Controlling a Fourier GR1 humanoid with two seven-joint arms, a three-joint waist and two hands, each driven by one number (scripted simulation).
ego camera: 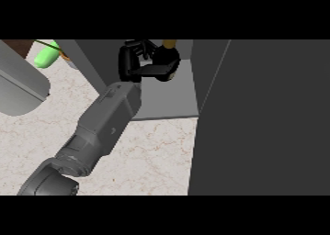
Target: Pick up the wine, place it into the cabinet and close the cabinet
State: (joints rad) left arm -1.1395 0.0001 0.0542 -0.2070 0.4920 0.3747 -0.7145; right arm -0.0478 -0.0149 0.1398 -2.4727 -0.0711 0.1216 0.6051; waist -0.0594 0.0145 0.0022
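My left forearm [106, 124] comes in from the lower left and reaches up into the open cabinet [174, 98]. The black left hand [157, 62] is inside the cabinet, above its grey shelf floor, with fingers [128, 62] curled round a dark object. Only an amber neck of the wine bottle [168, 44] shows above the hand; the dark body of the bottle is partly hidden by the hand. The right hand does not show.
The dark cabinet door [262, 119] stands open and fills the right side of the view. The cabinet's left wall [96, 59] rises beside my wrist. A pale grey rounded object [14, 87] and a green item [46, 57] lie at the left on the marble counter [154, 156].
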